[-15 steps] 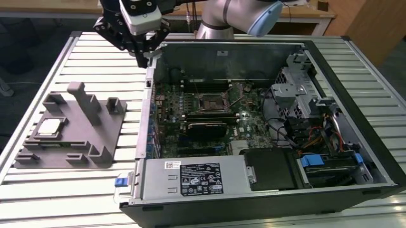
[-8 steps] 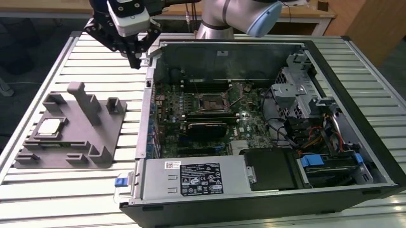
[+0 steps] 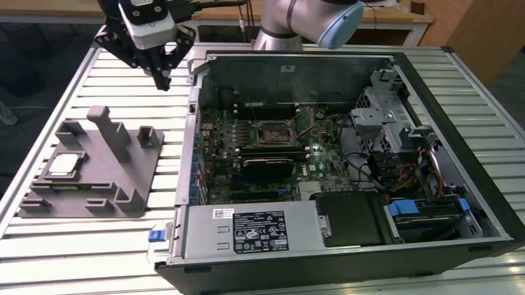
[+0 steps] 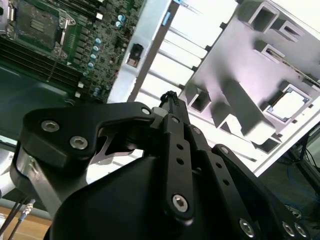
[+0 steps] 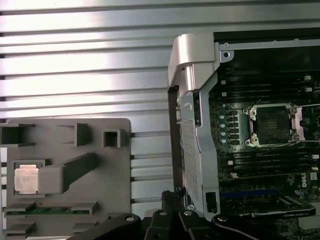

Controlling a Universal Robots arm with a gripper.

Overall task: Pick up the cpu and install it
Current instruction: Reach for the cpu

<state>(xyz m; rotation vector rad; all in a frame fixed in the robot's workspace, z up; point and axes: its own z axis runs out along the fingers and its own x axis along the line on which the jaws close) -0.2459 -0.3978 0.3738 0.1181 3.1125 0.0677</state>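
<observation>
The cpu (image 3: 66,163) is a small silvery square with a pale rim. It lies flat in a recess of the grey plastic tray (image 3: 123,184), on the table at the exterior view's left. Both wrist views show it there, the cpu (image 5: 26,178) and cpu (image 4: 290,105). My gripper (image 3: 164,81) hangs above the slatted table between the tray and the case's corner, well beyond the cpu. Its fingers meet at a point, shut, with nothing in them. The motherboard's silver-framed socket (image 3: 275,132) sits inside the open computer case (image 3: 459,74), also seen as the socket (image 5: 272,125).
The tray carries tall upright posts (image 3: 107,132) beside the cpu. The case's metal wall (image 3: 195,123) rises between tray and motherboard. Inside are a power supply (image 3: 250,230), drive cages (image 3: 394,110) and cables. The slatted tabletop (image 3: 90,246) surrounds both.
</observation>
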